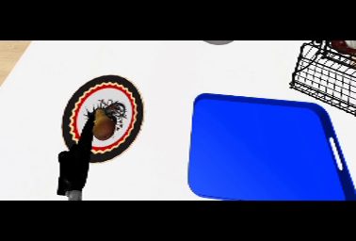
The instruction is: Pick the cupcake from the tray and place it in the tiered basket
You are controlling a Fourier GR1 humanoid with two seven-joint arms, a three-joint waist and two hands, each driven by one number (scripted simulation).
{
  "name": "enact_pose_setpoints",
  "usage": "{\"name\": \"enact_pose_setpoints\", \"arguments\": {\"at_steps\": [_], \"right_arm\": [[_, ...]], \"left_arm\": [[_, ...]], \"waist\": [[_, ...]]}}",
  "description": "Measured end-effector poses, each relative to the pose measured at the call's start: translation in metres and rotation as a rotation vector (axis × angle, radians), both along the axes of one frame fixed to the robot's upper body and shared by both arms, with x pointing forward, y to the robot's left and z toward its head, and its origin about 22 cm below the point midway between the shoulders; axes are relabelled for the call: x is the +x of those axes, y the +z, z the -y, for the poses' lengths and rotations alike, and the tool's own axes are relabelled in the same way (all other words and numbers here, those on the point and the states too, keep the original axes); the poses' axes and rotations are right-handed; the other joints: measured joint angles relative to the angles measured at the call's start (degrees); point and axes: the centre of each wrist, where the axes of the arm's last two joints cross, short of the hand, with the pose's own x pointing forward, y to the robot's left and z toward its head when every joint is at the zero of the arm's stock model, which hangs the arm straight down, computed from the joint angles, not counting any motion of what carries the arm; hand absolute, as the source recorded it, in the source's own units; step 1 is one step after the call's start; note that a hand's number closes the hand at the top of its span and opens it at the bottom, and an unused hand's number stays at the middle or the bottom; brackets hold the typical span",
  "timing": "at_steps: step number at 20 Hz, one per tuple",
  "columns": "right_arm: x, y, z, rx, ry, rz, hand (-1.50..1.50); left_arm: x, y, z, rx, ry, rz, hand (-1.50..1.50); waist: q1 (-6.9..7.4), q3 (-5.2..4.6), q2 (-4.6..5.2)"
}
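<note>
Pear (103,127) on plate (132,101) | left robot hand (75,162) overlapping | tray (264,150) | basket (323,77)

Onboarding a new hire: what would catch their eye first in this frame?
The big blue tray at lower right, with nothing visible on it. Left of it, a round patterned plate carries a brown item, with the left hand reaching up onto it. A black wire basket fills the top right corner.

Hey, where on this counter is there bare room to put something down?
The blue tray shows nothing on it. Bare white counter runs between the plate and the tray, and above both. The plate is crowded: a brownish item and the left hand. The wire basket fills the top right corner.
</note>
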Motion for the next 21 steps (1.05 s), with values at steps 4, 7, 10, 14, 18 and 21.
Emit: {"name": "enact_pose_setpoints", "arguments": {"at_steps": [4,7,10,14,18,21], "right_arm": [[-0.033,0.012,0.034,0.017,-0.169,0.06,-1.5],[-0.061,0.025,0.058,0.049,-0.268,0.081,-1.5],[-0.099,0.031,0.085,0.078,-0.317,0.086,-1.5],[-0.15,0.032,0.114,0.097,-0.343,0.085,-1.5],[-0.195,0.032,0.133,0.102,-0.331,0.069,-1.5],[-0.22,0.033,0.142,0.106,-0.3,0.063,-1.5]], "left_arm": [[-0.002,-0.002,0.0,-0.003,0.009,0.005,0.0],[-0.003,-0.003,0.0,0.0,0.012,0.002,0.0],[-0.005,-0.004,0.0,0.003,0.023,0.0,0.0],[-0.009,-0.004,-0.005,0.001,0.028,-0.001,0.0],[-0.012,-0.005,-0.009,0.002,0.047,0.0,0.0],[-0.015,-0.006,-0.009,0.003,0.058,-0.004,0.0]], "waist": [[-0.53,0.06,-0.04],[-0.86,0.08,-0.13],[-1.44,0.14,-0.22],[-2.07,0.21,-0.28],[-3.06,0.31,-0.41],[-3.69,0.38,-0.54]]}}
